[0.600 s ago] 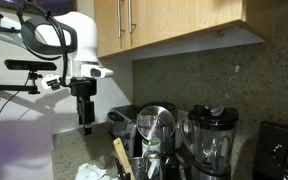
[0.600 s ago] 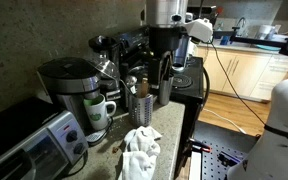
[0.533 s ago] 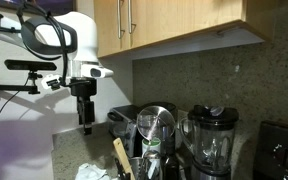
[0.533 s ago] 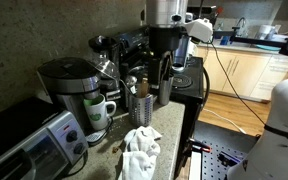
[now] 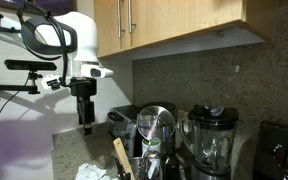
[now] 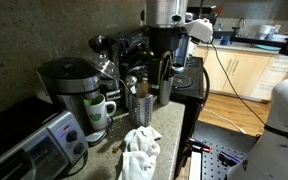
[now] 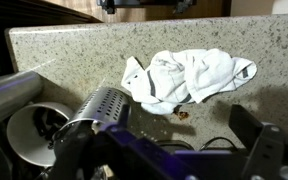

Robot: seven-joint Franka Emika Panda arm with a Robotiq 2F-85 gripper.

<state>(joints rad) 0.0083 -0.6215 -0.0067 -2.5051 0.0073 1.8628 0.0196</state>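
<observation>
Speckled stone covers the kitchen counter (image 7: pixel 74 45). Near its edge stands a shiny metal cup (image 7: pixel 102 105) with holes, next to a white cloth (image 7: pixel 189 75). The fingers (image 5: pixel 85 122) hang wide open just above the cup. Best, I think, to come down slowly and straight, missing the wooden spoon (image 5: pixel 119 155).

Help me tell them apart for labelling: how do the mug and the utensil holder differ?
The mug is white and solid-walled with a handle; the utensil holder is perforated metal, handleless. The mug bears green print; the holder has none. Both stand upright on the counter.
</observation>
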